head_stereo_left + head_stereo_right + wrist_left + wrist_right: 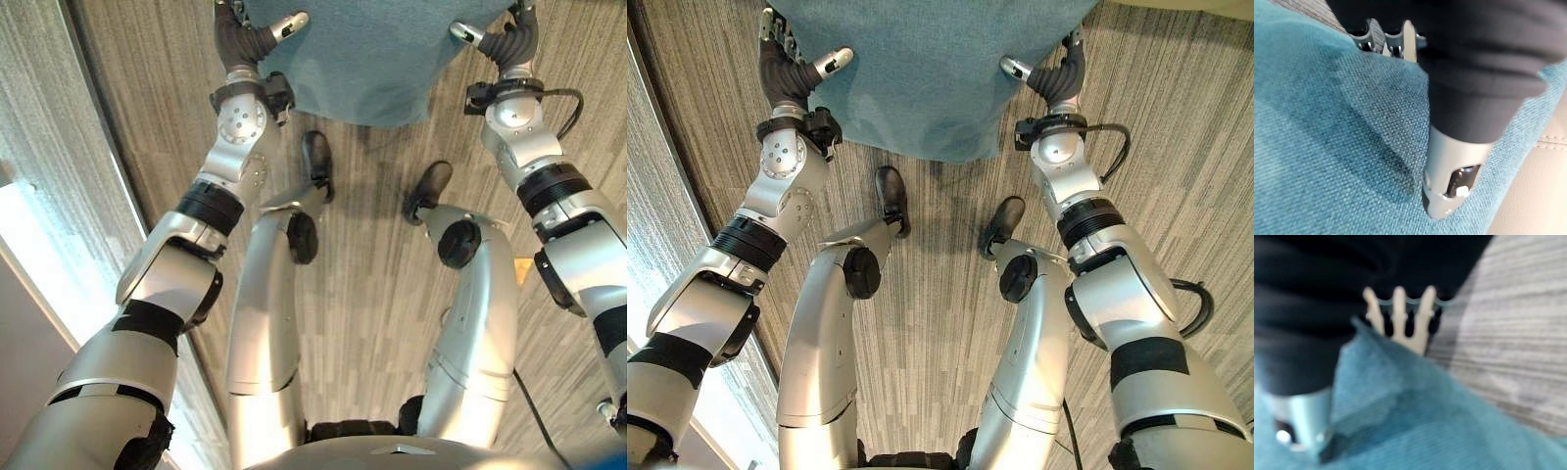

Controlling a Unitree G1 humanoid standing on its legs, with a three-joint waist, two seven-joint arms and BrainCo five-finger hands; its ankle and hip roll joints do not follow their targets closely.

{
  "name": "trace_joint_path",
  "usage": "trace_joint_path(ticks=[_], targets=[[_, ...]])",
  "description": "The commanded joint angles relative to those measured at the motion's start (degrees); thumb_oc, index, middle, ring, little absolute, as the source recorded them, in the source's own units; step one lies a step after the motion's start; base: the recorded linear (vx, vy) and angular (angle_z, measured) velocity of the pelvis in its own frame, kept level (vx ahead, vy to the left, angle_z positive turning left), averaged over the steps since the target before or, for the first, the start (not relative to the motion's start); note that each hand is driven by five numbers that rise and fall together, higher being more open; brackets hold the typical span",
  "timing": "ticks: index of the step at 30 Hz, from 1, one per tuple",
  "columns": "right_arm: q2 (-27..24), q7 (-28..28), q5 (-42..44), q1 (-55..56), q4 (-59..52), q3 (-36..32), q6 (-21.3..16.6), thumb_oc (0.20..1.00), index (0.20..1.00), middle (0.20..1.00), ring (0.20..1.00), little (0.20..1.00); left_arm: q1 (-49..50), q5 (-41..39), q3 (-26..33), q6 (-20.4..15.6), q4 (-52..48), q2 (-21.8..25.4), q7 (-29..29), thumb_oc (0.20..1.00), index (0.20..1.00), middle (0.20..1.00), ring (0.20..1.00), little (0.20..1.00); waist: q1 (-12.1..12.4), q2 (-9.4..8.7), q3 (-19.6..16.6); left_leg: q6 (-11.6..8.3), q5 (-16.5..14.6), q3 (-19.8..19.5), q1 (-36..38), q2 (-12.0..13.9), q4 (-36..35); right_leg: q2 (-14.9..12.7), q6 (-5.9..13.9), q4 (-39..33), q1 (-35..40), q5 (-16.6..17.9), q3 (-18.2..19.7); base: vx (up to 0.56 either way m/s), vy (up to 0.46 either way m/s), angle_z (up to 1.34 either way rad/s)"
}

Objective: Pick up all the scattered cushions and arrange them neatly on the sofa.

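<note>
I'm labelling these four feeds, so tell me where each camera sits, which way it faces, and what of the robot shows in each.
Left eye view: on the head, facing down; both arms reach to a teal cushion over the wood floor.
Right eye view: beside it, same scene; left hand and right hand grip the cushion's sides.
Left wrist view: along the left hand, thumb pressed on teal fabric.
Right wrist view: along the right hand, fingers behind the cushion's edge.
Shared: all four show the cushion.

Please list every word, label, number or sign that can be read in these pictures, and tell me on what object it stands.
None: no readable text stands on anything here.
The teal cushion, held between the left hand and the right hand, shows plain woven fabric with no tag or print.
The striped floor carries no writing or signs.
</note>
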Motion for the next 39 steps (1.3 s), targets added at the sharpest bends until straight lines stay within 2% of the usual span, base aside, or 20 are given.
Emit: trace_joint_path(ticks=[1,2,3,4,5,12,15,18,19,20,23,27,30,31,35,37,39], targets=[[1.65,1.93,0.84,-5.7,-4.77,2.64,-5.45,0.799,0.799,0.799,0.799,0.799,-5.91,2.1,-0.94,-5.55,-8.96,-3.35,-5.35,1.0,1.0,1.0,1.0,1.0,-0.31,3.66,0.07,-5.46,-7.29,-9.53,3.13,-2.76,0.67,2.8,3.17,-3.9,4.65,1.64,4.3,0.0,0.0,0.0],[2.45,1.83,1.52,-6.96,-6.62,2.94,-6.34,0.219,0.219,0.219,0.219,0.219,-7.27,1.86,-1.41,-6.07,-9.31,-3.23,-5.16,1.0,1.0,1.0,1.0,1.0,-0.32,3.55,0.07,-5.63,-7.05,-9.45,3.13,-3.03,0.86,2.83,3.13,-3.68,4.65,1.67,4.35,0.0,0.0,0.0],[2.46,1.79,1.52,-6.97,-6.67,2.93,-6.31,0.2,0.2,0.2,0.2,0.2,-7.32,1.85,-1.43,-6.08,-9.28,-3.2,-5.14,0.583,0.583,0.583,0.583,0.583,-0.35,3.52,0.07,-5.64,-7.04,-9.44,3.13,-3.05,0.85,2.81,3.14,-3.68,4.65,1.65,4.36,0.0,0.0,0.0],[2.95,1.85,2.13,-6.95,-8.11,2.54,-7.01,0.2,0.2,0.2,0.2,0.2,-7.71,1.69,-1.34,-6.33,-9.42,-3.19,-5.09,0.253,0.253,0.253,0.253,0.253,-0.45,3.58,0.07,-5.69,-6.95,-9.53,3.13,-3.13,0.79,2.95,3.23,-3.57,4.65,1.78,4.58,0.0,0.0,0.0],[3.09,1.81,2.05,-6.79,-9.24,2.05,-7.25,0.2,0.2,0.2,0.2,0.2,-7.68,1.57,-0.97,-6.58,-9.63,-3.02,-5.14,0.2,0.2,0.2,0.2,0.2,-0.57,3.5,0.07,-5.68,-6.85,-9.6,3.13,-3.25,0.62,2.98,3.34,-3.5,4.65,1.95,4.67,0.0,0.0,0.0],[2.61,1.91,2.45,-5.78,-12.5,-0.31,-8.8,0.2,0.2,0.2,0.2,0.2,-7.1,1.0,1.22,-7.79,-10.42,-2.05,-4.82,0.2,0.2,0.2,0.2,0.2,-0.82,3.14,-0.4,-5.71,-6.86,-9.06,3.13,-3.27,1.15,3.45,3.14,-2.93,4.65,2.37,4.89,0.0,0.0,0.0],[0.69,1.46,0.68,-3.73,-15.24,-2.05,-9.24,0.2,0.2,0.2,0.2,0.2,-5.35,0.87,2.78,-8.0,-10.76,-2.11,-4.78,0.2,0.2,0.2,0.2,0.2,-1.12,3.13,-1.89,-5.78,-6.8,-9.08,3.13,-3.45,0.7,3.94,3.2,-3.95,4.66,2.8,4.6,0.0,0.0,0.0],[-0.08,1.23,-1.78,-0.96,-18.9,-3.41,-9.48,0.2,0.2,0.2,0.2,0.2,-3.54,1.8,3.66,-8.0,-12.15,-2.35,-5.31,0.2,0.2,0.2,0.2,0.2,-1.43,3.26,-4.11,-5.95,-6.26,-8.74,3.13,-3.95,-1.95,4.57,3.44,-6.18,4.78,3.53,4.05,-0.02,0.001,0.01],[-0.24,0.95,-3.65,1.63,-21.97,-4.91,-9.7,0.2,0.2,0.2,0.2,0.2,-1.76,2.9,4.49,-7.95,-13.71,-2.94,-5.6,0.2,0.2,0.2,0.2,0.2,-1.61,3.68,-6.71,-6.01,-5.52,-8.57,3.13,-4.22,-4.34,4.95,3.43,-9.03,5.47,3.83,2.78,-0.04,-0.002,0.04],[-0.24,0.87,-3.77,1.93,-22.19,-4.98,-9.61,0.2,0.2,0.2,0.2,0.2,-1.52,3.02,4.48,-7.9,-13.87,-2.99,-5.51,0.2,0.2,0.2,0.2,0.2,-1.58,3.77,-6.94,-6.01,-5.42,-8.66,3.13,-4.24,-4.52,4.94,3.41,-9.25,5.55,3.91,2.65,-0.04,0.004,0.02],[0.87,0.67,-5.7,6.83,-27.79,-8.08,-10.32,0.2,0.2,0.2,0.2,0.2,1.7,5.51,5.78,-7.82,-16.98,-4.29,-5.68,0.2,0.2,0.2,0.2,0.2,-1.75,4.92,-10.65,-6.11,-4.11,-9.31,3.45,-4.66,-8.41,6.03,3.99,-13.67,7.14,4.55,0.26,-0.06,0.006,0.01],[1.69,1.16,-9.8,14.37,-35.06,-11.08,-10.11,0.2,0.2,0.2,0.2,0.2,7.81,8.34,7.48,-7.18,-22.19,-6.59,-7.21,0.2,0.2,0.2,0.2,0.2,-2.27,5.03,-11.21,-6.21,-2.38,-9.84,13.12,-5.23,-17.18,6.96,4.55,-20.95,16.19,5.81,-2.44,-0.11,-0.021,0.07],[2.22,1.37,-11.2,18.63,-37.79,-12.84,-10.19,0.2,0.2,0.2,0.2,0.2,11.36,9.18,8.07,-7.03,-25.12,-7.6,-8.17,0.2,0.2,0.2,0.2,0.2,-2.52,5.11,-11.12,-6.48,-1.31,-10.97,17.79,-5.61,-21.16,7.03,4.59,-24.39,20.56,6.47,-3.44,-0.06,-0.046,0.09],[3.27,1.91,-13.26,25.3,-42.28,-15.71,-10.43,0.2,0.2,0.2,0.2,0.2,17.0,10.06,8.99,-6.92,-28.65,-8.52,-9.97,0.2,0.2,0.2,0.2,0.2,-2.66,5.1,-11.47,-6.91,-0.57,-12.06,24.3,-5.41,-25.82,6.8,4.47,-28.18,26.51,6.98,-4.57,-0.05,-0.045,0.07],[4.63,2.53,-15.67,32.66,-46.38,-17.5,-10.35,0.2,0.2,0.2,0.2,0.2,22.98,10.33,8.92,-6.7,-31.12,-9.16,-12.15,0.2,0.2,0.2,0.2,0.2,-2.66,5.03,-12.4,-7.55,0.3,-13.44,31.93,-5.05,-30.93,6.41,4.29,-33.0,33.68,7.53,-6.25,-0.02,-0.075,0.06],[5.39,3.17,-17.33,38.87,-49.33,-18.48,-10.0,0.2,0.2,0.2,0.2,0.2,28.04,9.53,7.97,-6.47,-33.21,-9.86,-14.26,0.2,0.2,0.2,0.2,0.2,-2.61,5.13,-13.43,-8.48,1.66,-13.83,38.44,-4.84,-35.1,6.38,4.12,-36.87,39.89,7.94,-8.36,0.04,-0.109,0.02],[5.42,3.17,-17.37,39.17,-49.52,-18.54,-9.92,0.2,0.2,0.2,0.2,0.2,28.27,9.54,7.88,-6.46,-33.31,-9.87,-14.26,0.2,0.2,0.2,0.2,0.2,-2.61,5.18,-13.23,-8.51,1.77,-13.94,38.99,-4.82,-35.4,6.44,4.11,-37.19,40.5,8.04,-8.53,0.01,-0.079,0.08]])
